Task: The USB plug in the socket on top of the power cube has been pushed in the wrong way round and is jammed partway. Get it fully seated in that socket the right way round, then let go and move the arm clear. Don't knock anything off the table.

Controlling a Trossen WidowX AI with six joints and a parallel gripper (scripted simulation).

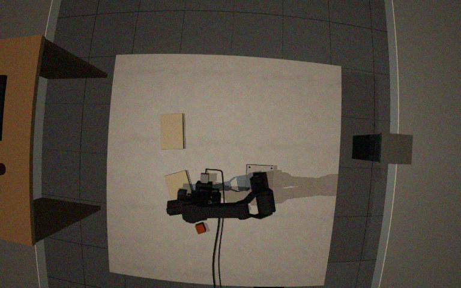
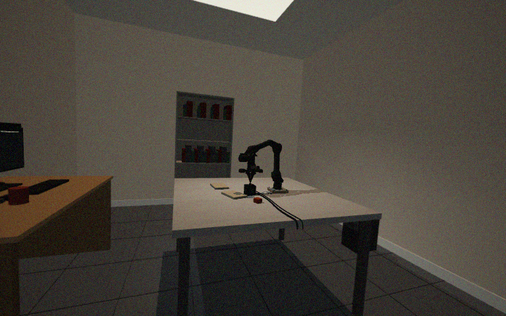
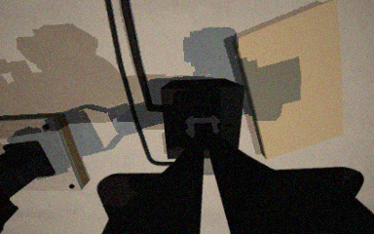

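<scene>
The black power cube [image 3: 202, 104] [image 2: 249, 190] stands on the table beside a tan pad. In the wrist view a grey socket outline [image 3: 201, 125] shows on its top face. My gripper [image 3: 205, 136] [image 2: 250, 179] [image 1: 203, 189] points straight down over the cube, with its fingertips at the socket. It is shut on the dark USB plug, which is too dark and too hidden between the fingers to make out. I cannot tell how deep the plug sits. In the overhead view the arm covers the cube.
Two black cables [image 1: 217, 251] [image 2: 283, 212] [image 3: 124, 73] run from the cube over the table's front edge. A small red block [image 1: 200, 228] [image 2: 257, 199] lies near them. Two tan pads [image 1: 171, 131] [image 1: 175, 183] [image 3: 297, 83] lie to the left. The arm's base plate [image 1: 260, 167] is to the right.
</scene>
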